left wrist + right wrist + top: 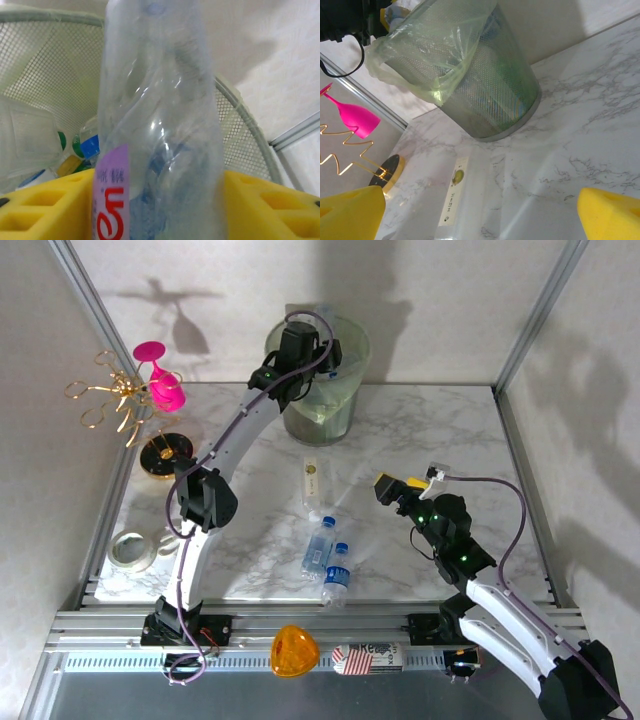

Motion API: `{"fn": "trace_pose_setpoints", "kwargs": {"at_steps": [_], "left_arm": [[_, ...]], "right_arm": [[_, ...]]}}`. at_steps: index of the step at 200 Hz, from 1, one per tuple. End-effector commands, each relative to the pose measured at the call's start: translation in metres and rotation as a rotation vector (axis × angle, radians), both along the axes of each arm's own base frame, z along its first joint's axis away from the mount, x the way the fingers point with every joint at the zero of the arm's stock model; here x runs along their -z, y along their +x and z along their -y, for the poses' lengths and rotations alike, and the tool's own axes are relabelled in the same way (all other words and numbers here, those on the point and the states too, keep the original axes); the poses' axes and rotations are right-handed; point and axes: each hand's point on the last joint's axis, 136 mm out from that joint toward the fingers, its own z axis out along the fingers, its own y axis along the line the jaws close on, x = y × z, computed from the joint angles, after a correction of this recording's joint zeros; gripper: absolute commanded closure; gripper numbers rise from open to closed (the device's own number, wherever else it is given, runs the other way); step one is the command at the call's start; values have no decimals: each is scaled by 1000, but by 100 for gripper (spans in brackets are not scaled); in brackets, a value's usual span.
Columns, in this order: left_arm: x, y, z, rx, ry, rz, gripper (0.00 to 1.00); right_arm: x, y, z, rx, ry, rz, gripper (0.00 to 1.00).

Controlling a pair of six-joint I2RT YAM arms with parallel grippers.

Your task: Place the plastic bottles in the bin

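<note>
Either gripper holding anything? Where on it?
Clear bottle sits between the left fingers at its labelled lower body, over the bin; firm grip cannot be told. Right gripper open, empty.

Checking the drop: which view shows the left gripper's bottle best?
Left wrist: the bottle stands close up between the yellow fingers, label visible, bin behind. Top view: the left gripper over the bin covers it, hard to make out. Right wrist: that gripper's edge at the bin rim, bottle unclear.
</note>
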Motion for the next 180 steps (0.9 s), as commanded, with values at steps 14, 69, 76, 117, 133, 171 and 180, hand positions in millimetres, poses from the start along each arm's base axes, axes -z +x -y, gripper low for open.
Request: {"fn": "trace_pose_setpoints", "kwargs": {"at_steps": [14,69,76,117,133,171,180], "left_arm": [[-31,-7,8,38,-56,49,16],[-60,-27,11,54,-38,96,0],[-67,-33,11,53,-29,111,0],[-109,-83,14,43,6,235,1],[-120,-106,12,47,-5,278,0],[-116,-162,-8,54,-129,337,0],[-108,-174,-15,56,-164,339,0]], "right_arm": [[5,0,1,13,-9,-7,1],[19,5,-6,-4,-14,-62,1],[21,5,-8,-12,-15,-71,1],[38,4,-22,-66,-37,-142,1],[46,0,-31,-94,-65,-174,1],[72,-23,-57,-199,-114,-270,1],[79,-29,-61,-217,-118,-297,1]]}}
